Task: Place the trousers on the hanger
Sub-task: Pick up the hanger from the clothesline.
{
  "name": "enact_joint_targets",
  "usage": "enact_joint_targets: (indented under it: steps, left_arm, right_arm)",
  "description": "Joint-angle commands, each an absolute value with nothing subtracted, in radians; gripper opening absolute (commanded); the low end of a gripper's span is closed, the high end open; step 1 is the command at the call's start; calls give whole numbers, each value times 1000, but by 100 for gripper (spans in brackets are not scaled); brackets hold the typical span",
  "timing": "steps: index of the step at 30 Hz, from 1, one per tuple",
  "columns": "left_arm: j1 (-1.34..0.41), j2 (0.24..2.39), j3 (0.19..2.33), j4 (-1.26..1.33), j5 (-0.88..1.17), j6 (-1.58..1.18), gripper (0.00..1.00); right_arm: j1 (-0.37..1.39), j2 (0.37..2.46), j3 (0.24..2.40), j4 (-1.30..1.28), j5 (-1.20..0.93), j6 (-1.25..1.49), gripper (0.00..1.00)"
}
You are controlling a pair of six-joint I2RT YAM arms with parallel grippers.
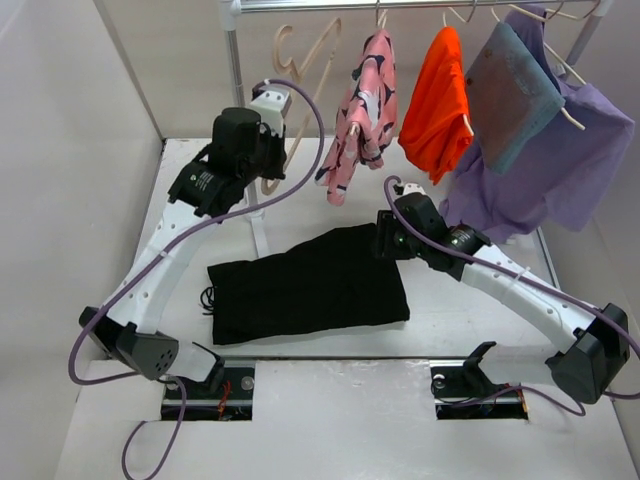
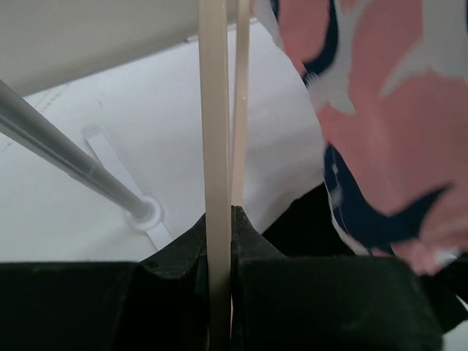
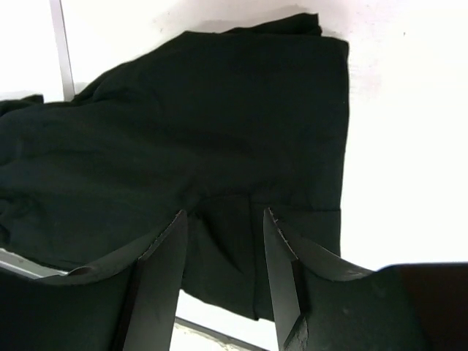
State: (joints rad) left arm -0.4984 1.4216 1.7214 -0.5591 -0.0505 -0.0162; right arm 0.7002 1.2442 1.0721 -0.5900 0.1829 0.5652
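The black trousers (image 1: 305, 285) lie flat on the white table between the two arms. The pale wooden hanger (image 1: 308, 60) is held in the air, off the rail, left of the pink garment. My left gripper (image 1: 280, 125) is raised to it and shut on the hanger's shoulder arm, which runs straight between the jaws (image 2: 218, 212). My right gripper (image 1: 383, 238) stands open low over the trousers' far right corner. In the right wrist view its fingers (image 3: 224, 214) straddle a slight pucker of the black cloth (image 3: 183, 124), without pinching it.
On the rail hang a pink patterned garment (image 1: 358, 110), an orange garment (image 1: 437, 100) and a purple one (image 1: 570, 150) under a grey-teal piece (image 1: 510, 95). The rack's pole (image 2: 66, 153) and foot (image 1: 258, 235) stand just behind the trousers. Walls close in the left side.
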Motion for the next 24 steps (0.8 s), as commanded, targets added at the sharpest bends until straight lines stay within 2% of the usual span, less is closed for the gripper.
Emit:
enact_joint_targets:
  steps: [1,5,10,14,19,24]
  left_arm:
    - [-532,1327,1652,-521,-34,-9,0]
    - [-545,1232,1496,-531,-44,-24,0]
    - [-545,1106,1369,-555,-78,-132,0]
    - [-503,1034,1303,-580,27,-256,0]
    - [-492,973,1166,-571,179,-348,0]
    - [-469,940,1100,-592,216,-374,0]
  right_arm:
    - [719,1229,1083,-541,173,568,51]
    - [738,1229,1083,-509,155,557,57]
    - [798,1267,1147,-494,127,548,69]
    - [877,1311,1209,-476,137,621,78]
    - [877,1312,1143,-125,-15,859,85]
    - [877,1382,1212,-20,34,948,89]
